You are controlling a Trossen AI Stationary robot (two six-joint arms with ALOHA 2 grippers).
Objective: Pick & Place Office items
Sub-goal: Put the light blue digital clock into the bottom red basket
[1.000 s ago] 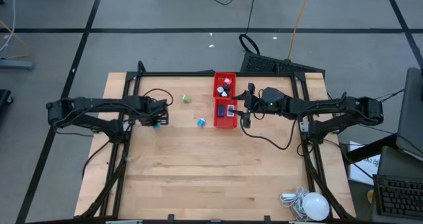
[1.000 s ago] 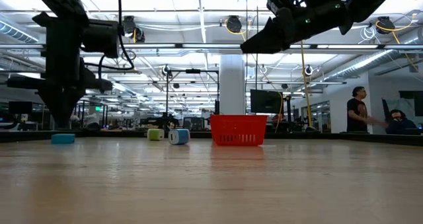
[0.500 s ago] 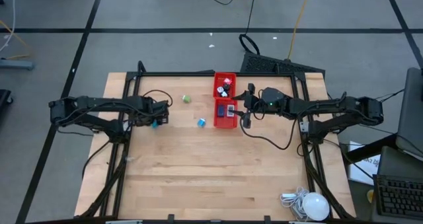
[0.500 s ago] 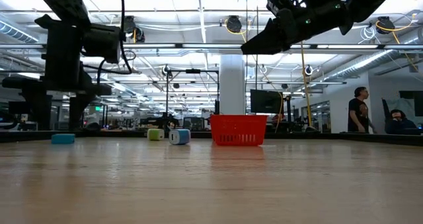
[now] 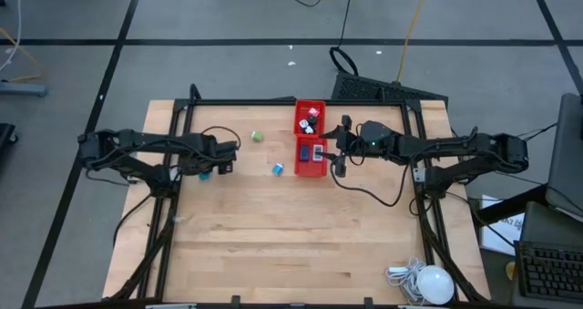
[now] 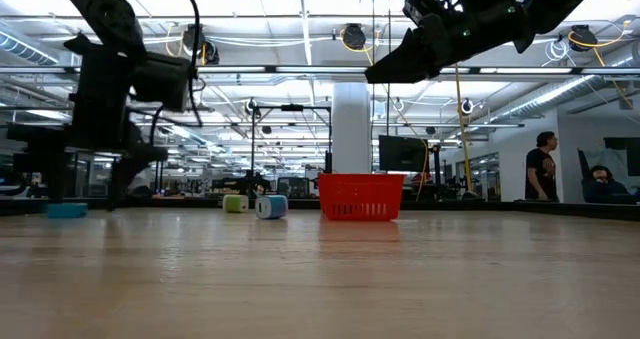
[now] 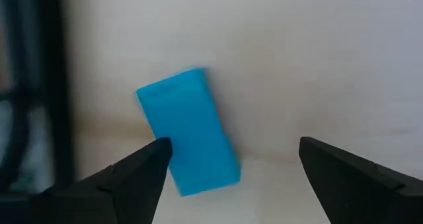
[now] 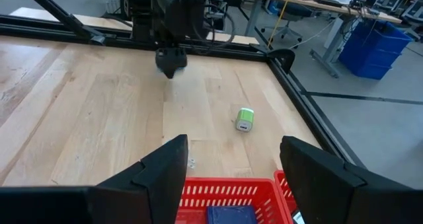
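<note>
— Three pieces loose on the worktop point(image 5: 273, 236): blue block point(image 7: 188, 130) at frame left, under the left gripper point(image 5: 217, 167), jaws spread wide, holding nothing.

— Right gripper point(image 5: 338, 150)? Parted too, empty, above the red tray point(image 5: 309, 138), upper centre.

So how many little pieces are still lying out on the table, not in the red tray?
3: a blue piece under the left gripper, a green piece farther back, and a light blue piece near the red tray. The arms could hide more.
</note>
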